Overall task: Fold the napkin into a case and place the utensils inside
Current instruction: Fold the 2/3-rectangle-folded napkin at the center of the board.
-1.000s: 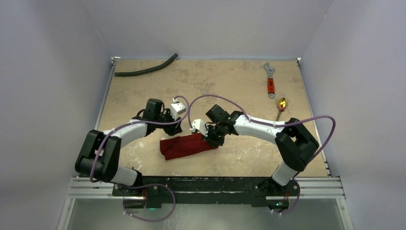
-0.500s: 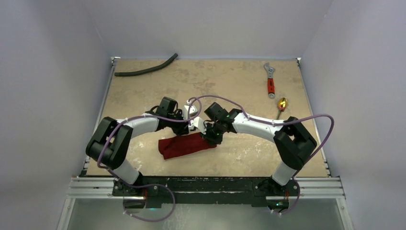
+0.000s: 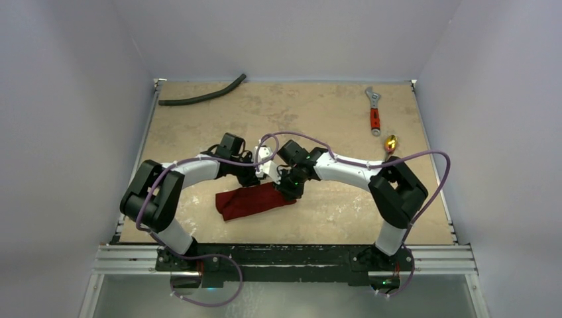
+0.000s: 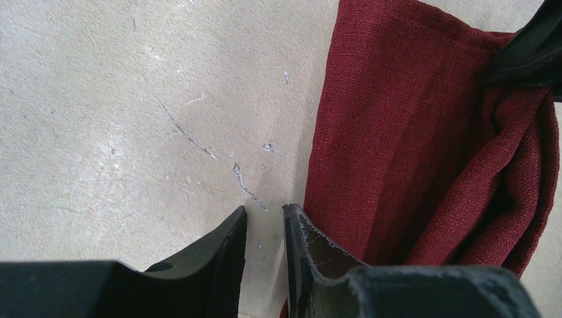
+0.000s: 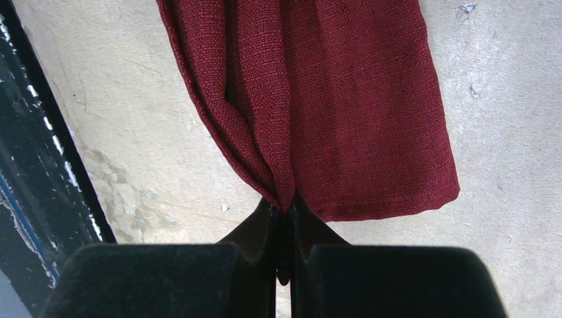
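Left hand point(image 4: 265, 212) has closed in beside the napkin point(image 4: 411, 132), jaws nearly together but empty; right hand point(image 5: 283, 207) pinches its fold, so folding looks unfinished.

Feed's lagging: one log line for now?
right gripper: shut on napkin | left gripper: narrowly open, empty, at napkin edge | spoon: apart, far right

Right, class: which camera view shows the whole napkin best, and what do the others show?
The top external view: nearly the whole folded napkin shows. The left wrist view shows only one end close up; the right wrist view shows a fold pinched in the right gripper.
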